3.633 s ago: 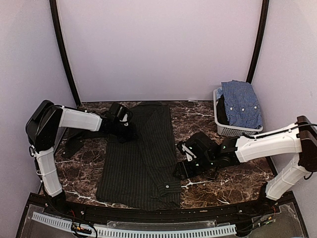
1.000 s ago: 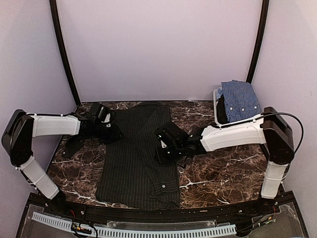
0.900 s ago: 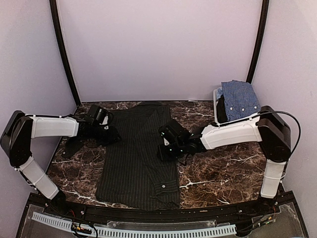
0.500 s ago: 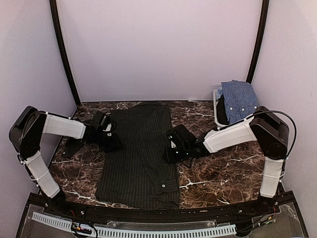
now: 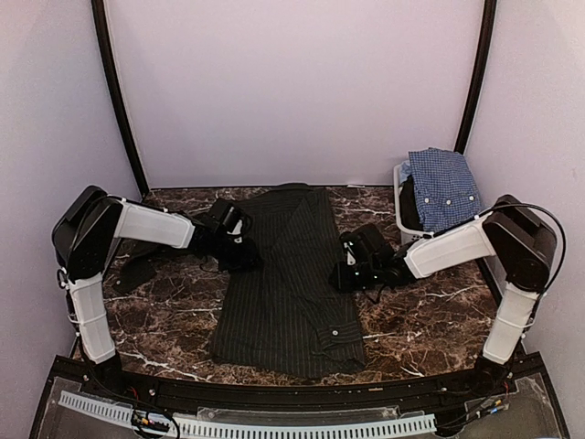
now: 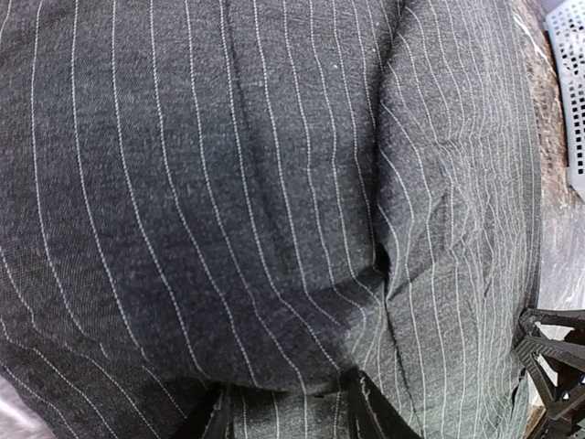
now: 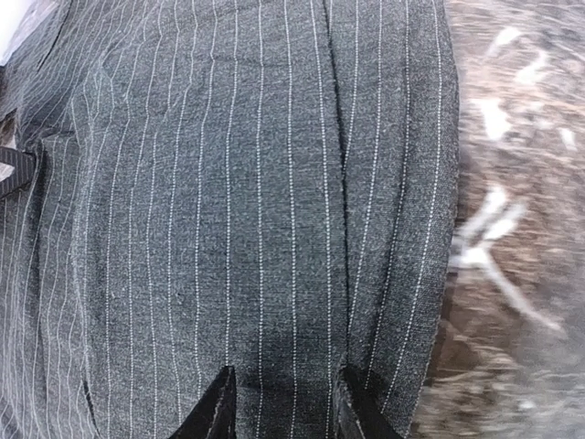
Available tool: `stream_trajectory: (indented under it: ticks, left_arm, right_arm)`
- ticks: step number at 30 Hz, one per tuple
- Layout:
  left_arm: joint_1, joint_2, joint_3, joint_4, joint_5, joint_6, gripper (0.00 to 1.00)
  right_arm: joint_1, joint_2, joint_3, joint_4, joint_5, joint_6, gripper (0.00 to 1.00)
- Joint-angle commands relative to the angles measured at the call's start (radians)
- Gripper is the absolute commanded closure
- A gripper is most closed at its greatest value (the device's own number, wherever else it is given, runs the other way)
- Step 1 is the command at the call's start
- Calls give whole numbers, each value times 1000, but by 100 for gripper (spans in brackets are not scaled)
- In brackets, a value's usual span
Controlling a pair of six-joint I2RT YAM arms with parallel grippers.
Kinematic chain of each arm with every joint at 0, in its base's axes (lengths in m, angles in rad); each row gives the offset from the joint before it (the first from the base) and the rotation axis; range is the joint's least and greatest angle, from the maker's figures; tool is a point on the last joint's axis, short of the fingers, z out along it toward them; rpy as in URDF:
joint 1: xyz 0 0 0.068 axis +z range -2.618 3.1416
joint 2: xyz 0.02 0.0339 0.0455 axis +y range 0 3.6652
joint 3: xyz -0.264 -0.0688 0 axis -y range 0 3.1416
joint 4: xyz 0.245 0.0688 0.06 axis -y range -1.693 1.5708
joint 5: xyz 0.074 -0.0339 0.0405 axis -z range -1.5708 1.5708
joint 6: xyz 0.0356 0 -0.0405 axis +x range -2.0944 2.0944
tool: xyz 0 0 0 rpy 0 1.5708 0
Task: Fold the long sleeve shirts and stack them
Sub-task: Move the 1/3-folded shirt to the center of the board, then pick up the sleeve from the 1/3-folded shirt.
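Note:
The black pinstriped shirt (image 5: 288, 274) lies lengthwise on the marble table, a buttoned cuff at the near right. My left gripper (image 5: 242, 254) is at its left edge; in the left wrist view (image 6: 288, 416) a bulge of striped cloth sits between the fingers. My right gripper (image 5: 345, 274) is at its right edge; in the right wrist view (image 7: 283, 402) the fingers straddle the shirt's edge strip. Both are part open on the shirt. The blue-and-white check shirt (image 5: 443, 187) is draped over the white basket (image 5: 400, 208) at the back right.
A dark strip of cloth (image 5: 137, 272), seemingly a sleeve, lies on the table at the far left. The basket's slatted wall shows in the left wrist view (image 6: 571, 91). Bare marble (image 7: 521, 229) lies right of the shirt.
Both grippers have moved to the right and the black shirt has slid right with them. The check shirt and basket have not moved.

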Motion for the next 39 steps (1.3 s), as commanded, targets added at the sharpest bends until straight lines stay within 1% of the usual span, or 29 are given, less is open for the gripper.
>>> stream_trajectory:
  ticks: [1, 4, 5, 12, 17, 21, 26, 30, 33, 39]
  left_arm:
    - [-22, 38, 15, -86, -1, -39, 59]
    - [-28, 34, -3, -82, 7, -56, 59]
    - [-32, 30, -6, -82, 10, -58, 59]
    - [-58, -83, -59, -112, -19, -65, 57]
    - [-58, -168, -175, -128, -43, -59, 56]
    - [-58, -229, -230, -116, -48, -68, 55]
    - [-51, -301, -224, -138, -73, -62, 54]
    - [8, -382, -232, -159, -122, -66, 54]
    - [93, -471, -264, -178, -179, -75, 53]
    - [223, -630, -301, -272, -375, -103, 53]
  right_arm:
    - [-33, -17, -69, -80, -3, -34, 66]
    - [-56, -26, -97, -80, -12, -38, 66]
    - [-62, -27, -103, -56, -15, -39, 66]
    - [-76, -22, -99, -48, -20, -54, 66]
    - [-78, -14, -73, -58, -23, -59, 66]
    - [-78, -13, -48, -72, -30, -65, 66]
    - [-77, -44, -1, -147, -21, -84, 65]
    - [-67, -102, 30, -201, -15, -100, 60]
    - [-41, -141, 60, -237, -2, -108, 57]
    - [6, -197, 112, -296, 25, -113, 54]
